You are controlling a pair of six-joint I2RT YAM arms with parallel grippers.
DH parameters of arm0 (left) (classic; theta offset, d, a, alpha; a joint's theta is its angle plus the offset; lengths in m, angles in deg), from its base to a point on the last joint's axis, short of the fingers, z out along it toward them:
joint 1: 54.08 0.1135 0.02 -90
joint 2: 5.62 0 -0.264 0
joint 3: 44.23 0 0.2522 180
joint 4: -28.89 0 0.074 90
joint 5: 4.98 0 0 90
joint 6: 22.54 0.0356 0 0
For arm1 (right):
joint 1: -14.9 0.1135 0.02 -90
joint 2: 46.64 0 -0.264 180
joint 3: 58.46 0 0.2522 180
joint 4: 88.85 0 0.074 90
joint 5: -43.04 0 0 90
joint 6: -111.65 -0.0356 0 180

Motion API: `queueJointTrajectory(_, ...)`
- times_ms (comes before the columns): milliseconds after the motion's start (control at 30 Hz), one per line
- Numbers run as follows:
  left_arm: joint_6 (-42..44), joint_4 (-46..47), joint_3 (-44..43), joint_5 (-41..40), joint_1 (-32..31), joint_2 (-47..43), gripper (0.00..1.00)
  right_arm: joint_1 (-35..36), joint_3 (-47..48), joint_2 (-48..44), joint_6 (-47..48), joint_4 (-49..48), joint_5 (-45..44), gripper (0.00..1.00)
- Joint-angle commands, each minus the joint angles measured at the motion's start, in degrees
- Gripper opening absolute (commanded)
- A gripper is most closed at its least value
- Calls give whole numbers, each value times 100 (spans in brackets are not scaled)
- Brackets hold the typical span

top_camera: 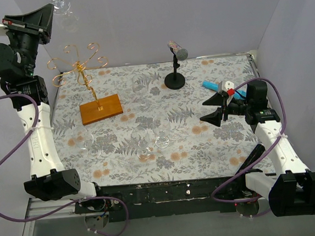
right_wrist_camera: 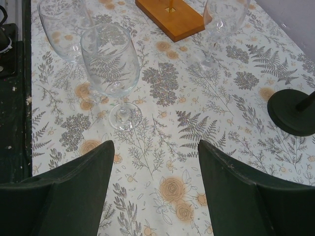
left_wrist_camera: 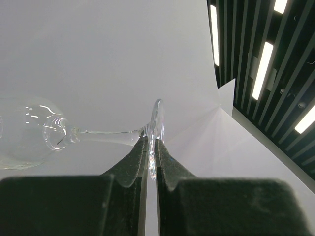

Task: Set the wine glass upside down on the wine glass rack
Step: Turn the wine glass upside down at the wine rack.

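Observation:
My left gripper (top_camera: 49, 18) is raised high at the far left, above and left of the rack. It is shut on the foot of a clear wine glass (top_camera: 60, 1). In the left wrist view the fingers (left_wrist_camera: 133, 162) pinch the foot edge-on (left_wrist_camera: 157, 118), and the stem runs left to the bowl (left_wrist_camera: 24, 132), so the glass lies sideways. The wine glass rack (top_camera: 81, 64) is thin gold wire with curled arms on an orange-brown wooden base (top_camera: 100, 109); nothing hangs on it. My right gripper (top_camera: 217, 108) is open and empty low over the table's right side.
Four more clear wine glasses stand upright on the floral tablecloth (top_camera: 87, 139) (top_camera: 143, 143) (top_camera: 162, 141); the nearest to my right gripper shows in its wrist view (right_wrist_camera: 108, 64). A black microphone stand (top_camera: 175, 79) is behind the middle. A blue object (top_camera: 214, 85) lies at the right.

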Motion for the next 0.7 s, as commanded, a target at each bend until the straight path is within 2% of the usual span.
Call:
queueJointTrajectory(0,-306,402,98,-256,62,-379,0,-25,-20,-42,13,-201,58,77)
queueJointTrajectory(667,151,103,-85,-327,247,-222,0,-25,68,152,39,-34,128,76)
